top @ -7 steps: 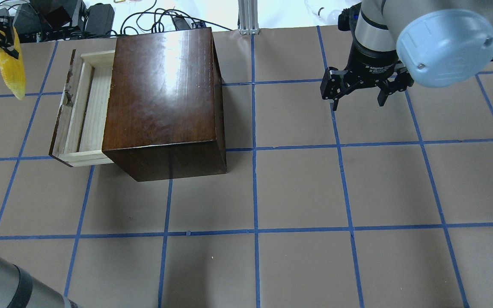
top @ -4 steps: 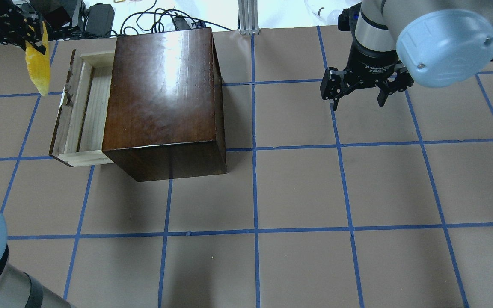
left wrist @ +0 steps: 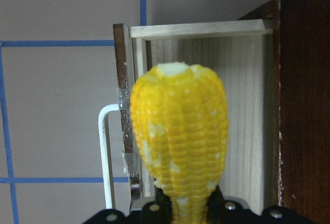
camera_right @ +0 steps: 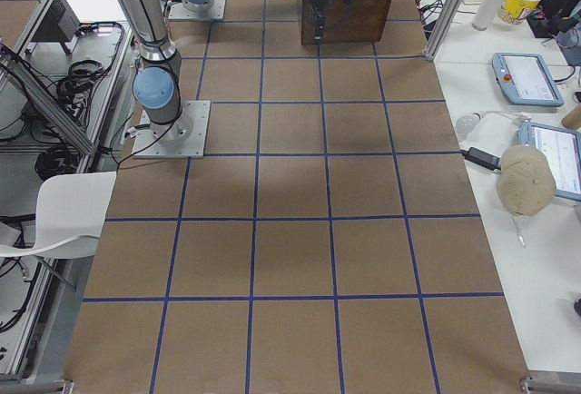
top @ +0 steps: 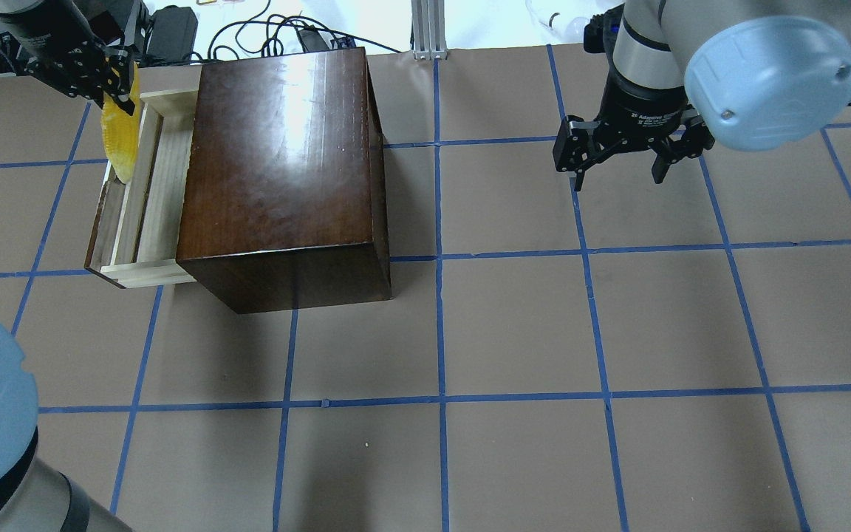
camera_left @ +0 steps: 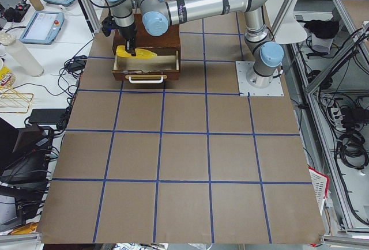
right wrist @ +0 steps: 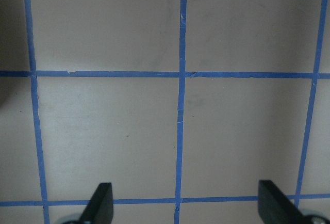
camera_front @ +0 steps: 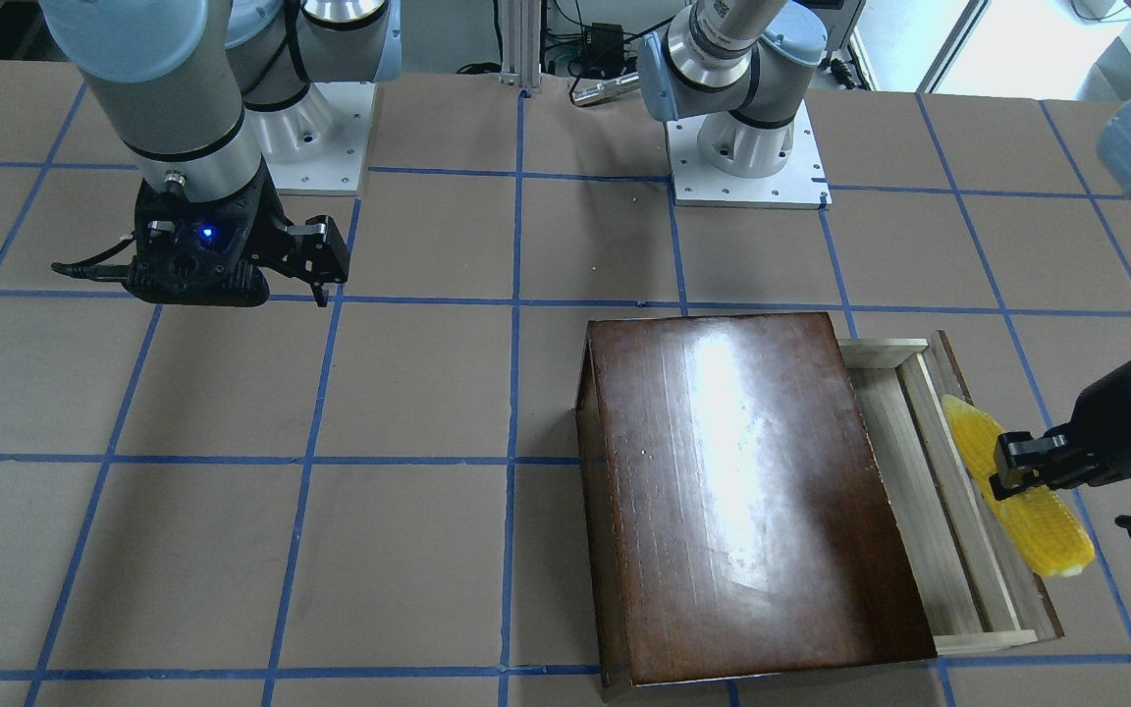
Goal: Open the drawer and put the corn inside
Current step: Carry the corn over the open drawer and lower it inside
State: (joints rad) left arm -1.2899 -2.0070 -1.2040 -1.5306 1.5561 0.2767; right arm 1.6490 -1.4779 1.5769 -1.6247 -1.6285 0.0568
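The drawer (top: 146, 210) stands pulled out to the left of the dark-brown box (top: 281, 170). Its pale wood tray also shows in the front-facing view (camera_front: 953, 520) and the left wrist view (left wrist: 247, 105). My left gripper (top: 117, 87) is shut on the middle of the yellow corn (top: 121, 140). It holds the corn above the drawer's front panel and far end, with the tip pointing along the drawer. The corn also shows in the front-facing view (camera_front: 1022, 496) and the left wrist view (left wrist: 178, 141). My right gripper (top: 616, 176) is open and empty over bare table at the right.
A white wire handle (left wrist: 107, 152) sticks out of the drawer's front panel. Cables and power bricks (top: 174, 29) lie beyond the table's far edge. The brown table (top: 514, 332) carries a blue tape grid. The right wrist view shows only table (right wrist: 180, 105).
My left gripper has carried the corn rightward, from left of the drawer to over its front panel. The right arm and the drawer have not moved.
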